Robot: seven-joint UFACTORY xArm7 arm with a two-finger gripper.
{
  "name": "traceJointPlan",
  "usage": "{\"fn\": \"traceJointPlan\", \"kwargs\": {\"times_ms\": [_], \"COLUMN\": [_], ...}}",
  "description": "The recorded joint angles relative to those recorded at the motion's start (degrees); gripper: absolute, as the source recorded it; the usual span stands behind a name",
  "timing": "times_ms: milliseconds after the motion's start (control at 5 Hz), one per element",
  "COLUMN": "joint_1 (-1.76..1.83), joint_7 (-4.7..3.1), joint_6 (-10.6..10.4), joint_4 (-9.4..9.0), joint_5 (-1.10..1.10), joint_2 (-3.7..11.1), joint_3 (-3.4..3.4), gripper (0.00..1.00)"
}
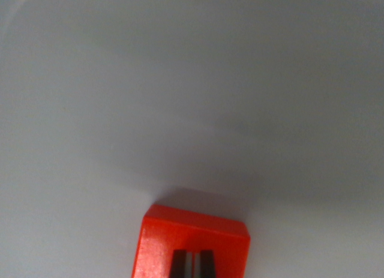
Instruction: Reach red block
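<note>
Pincer tips (192, 264) show right at six o'clock, two dark fingers (179, 265) poking up from the bottom edge of the wrist view with a thin pale strip between them. They stand close together, a narrow gap only, and whether anything is caught between them I cannot tell, since the frame cuts them off low down.

Directly behind those tips sits the red block (193, 239), also at six o'clock, a shade toward the wrist view's left. Its near face fills the space around the fingers, bright orange-red, and the dark tips overlap that face. Whether they touch it or merely hang in front of it cannot be told from this angle. The block's top edge runs slightly tilted, higher at its left corner and lower at its right, with a darker band along the upper rim.

Moving out from the block toward twelve o'clock, a soft dark shadow (204, 197) spreads just beyond its far edge, fading as it goes.

Farther still, the grey surface (192, 80) takes over everything from nine o'clock through twelve to three, smooth and blurred. Up at eleven o'clock a faint paler curve (15, 17) brushes the corner, too soft to identify.
</note>
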Motion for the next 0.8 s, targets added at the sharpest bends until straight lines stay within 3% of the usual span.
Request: {"fn": "traceJointPlan", "kwargs": {"times_ms": [400,600,800], "joint_1": [0.0,0.0,0.0], "joint_7": [0.0,0.0,0.0], "joint_6": [0.0,0.0,0.0], "joint_4": [0.0,0.0,0.0], "joint_5": [0.0,0.0,0.0], "joint_2": [0.0,0.0,0.0], "joint_3": [0.0,0.0,0.0], "gripper": [0.0,1.0,1.0]}}
